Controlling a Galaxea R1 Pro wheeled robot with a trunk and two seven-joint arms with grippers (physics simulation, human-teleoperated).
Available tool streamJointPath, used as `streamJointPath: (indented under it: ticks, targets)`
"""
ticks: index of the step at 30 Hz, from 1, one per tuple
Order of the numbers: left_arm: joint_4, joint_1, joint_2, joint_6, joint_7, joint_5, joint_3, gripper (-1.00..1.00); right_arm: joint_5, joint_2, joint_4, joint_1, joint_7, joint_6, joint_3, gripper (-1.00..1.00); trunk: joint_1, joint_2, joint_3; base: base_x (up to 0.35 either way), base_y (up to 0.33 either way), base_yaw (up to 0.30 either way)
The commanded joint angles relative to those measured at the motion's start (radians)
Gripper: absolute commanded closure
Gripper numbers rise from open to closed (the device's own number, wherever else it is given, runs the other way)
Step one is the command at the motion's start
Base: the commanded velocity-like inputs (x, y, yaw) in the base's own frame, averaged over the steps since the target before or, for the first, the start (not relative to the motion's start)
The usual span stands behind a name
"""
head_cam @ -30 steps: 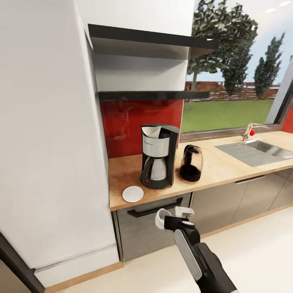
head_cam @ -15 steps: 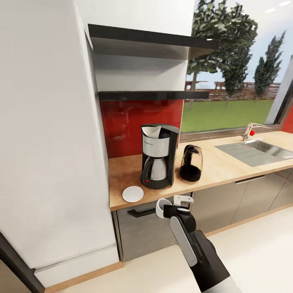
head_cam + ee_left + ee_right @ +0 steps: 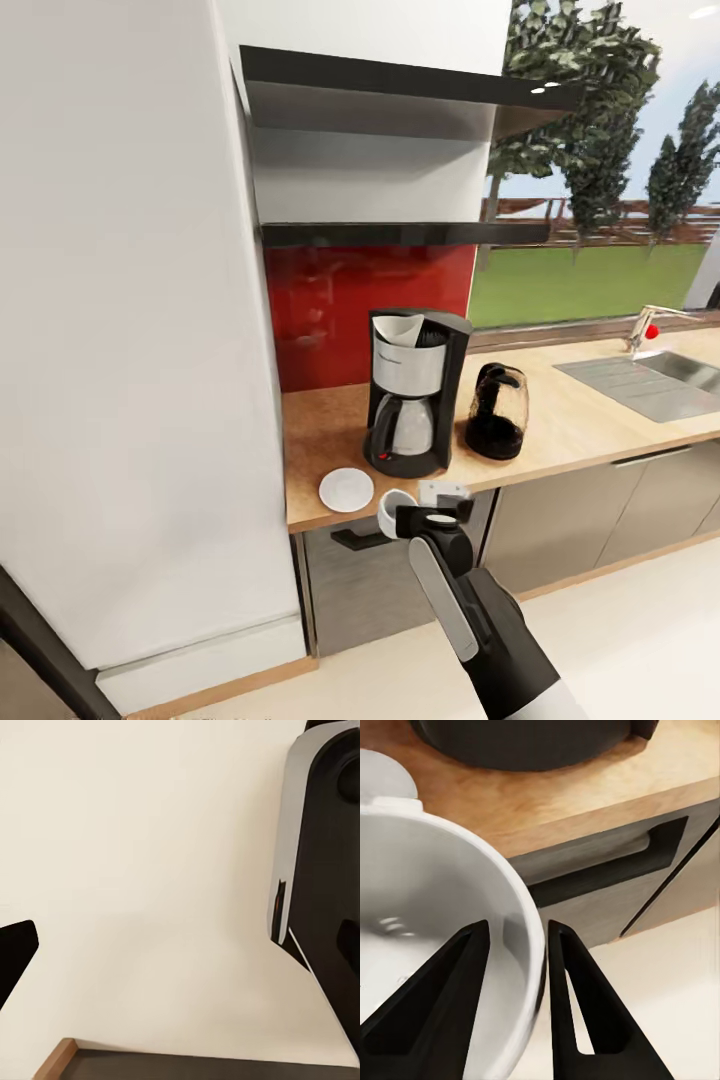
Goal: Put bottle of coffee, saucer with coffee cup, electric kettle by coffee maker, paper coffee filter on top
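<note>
The black and steel coffee maker (image 3: 415, 392) stands on the wooden countertop (image 3: 580, 420) with a white paper filter (image 3: 399, 329) in its top. A dark glass vessel with a handle (image 3: 497, 410) sits just right of it; I cannot tell whether it is the kettle or the coffee bottle. The white saucer (image 3: 346, 489) lies in front of the maker near the counter's edge. My right gripper (image 3: 432, 512) (image 3: 517, 930) is shut on the rim of the white coffee cup (image 3: 392, 509) (image 3: 427, 907), one finger inside and one outside, just right of the saucer at the counter's front edge.
Two dark wall shelves (image 3: 400, 234) hang above the red backsplash. A tall white cabinet (image 3: 130, 350) borders the counter's left end. A sink (image 3: 650, 380) with a tap lies far right. The left wrist view holds pale floor (image 3: 150, 870) and my own body (image 3: 322, 870).
The camera has moved closer and shifted. My right gripper has carried the cup up and forward, from below the drawer handle to the counter's edge beside the saucer.
</note>
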Motion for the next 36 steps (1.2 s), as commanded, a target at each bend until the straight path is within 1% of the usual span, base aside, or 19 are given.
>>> streamJointPath:
  ticks: [1, 5, 9, 13, 14, 16, 20, 28, 36]
  targets:
    - [0.002, -0.001, 0.0, -0.004, 0.003, -0.011, 0.008, -1.0, -0.011, 0.0, -0.001, -0.001, -0.025, 0.001, 0.001, 1.0, 0.0, -0.002, -0.002, 0.03, 0.012, 0.172]
    - [0.002, -0.002, 0.0, -0.004, 0.003, -0.012, 0.006, -1.0, -0.015, 0.0, -0.003, -0.001, -0.096, 0.0, 0.003, 1.0, 0.0, -0.002, -0.003, 0.011, 0.004, 0.062]
    - [0.003, -0.001, 0.0, -0.004, 0.003, -0.014, 0.006, -1.0, -0.017, 0.0, -0.005, -0.001, -0.115, 0.0, 0.004, 1.0, 0.0, -0.002, -0.003, 0.001, 0.001, 0.008]
    - [0.002, -0.001, 0.0, -0.005, 0.003, -0.014, 0.006, -1.0, -0.017, 0.0, -0.006, -0.001, -0.116, -0.001, 0.016, 1.0, 0.0, -0.002, -0.003, 0.0, 0.0, 0.0]
    - [0.002, -0.001, -0.001, -0.005, 0.003, -0.013, 0.006, -1.0, -0.017, 0.0, -0.005, -0.001, -0.116, -0.001, 0.026, 1.0, 0.0, -0.002, -0.003, 0.0, 0.0, 0.0]
    - [0.002, -0.001, -0.001, -0.005, 0.003, -0.012, 0.006, -1.0, -0.017, 0.0, -0.005, -0.001, -0.117, -0.001, 0.033, 1.0, 0.0, -0.002, 0.0, 0.003, 0.0, 0.0]
    - [0.002, -0.002, 0.0, -0.004, 0.003, -0.008, 0.009, -1.0, -0.017, 0.0, -0.005, -0.001, -0.117, -0.001, 0.036, 1.0, 0.0, -0.002, 0.005, 0.099, 0.008, 0.0]
    - [0.002, -0.002, 0.0, -0.006, 0.003, -0.006, 0.009, -1.0, -0.017, 0.0, -0.005, -0.001, -0.117, -0.001, 0.039, 1.0, 0.0, -0.002, 0.017, 0.257, 0.059, 0.079]
    - [0.003, -0.002, 0.0, -0.006, 0.003, -0.006, 0.009, -1.0, -0.018, 0.0, -0.005, -0.001, -0.117, -0.002, 0.04, 1.0, 0.0, -0.002, 0.022, 0.026, 0.002, 0.065]
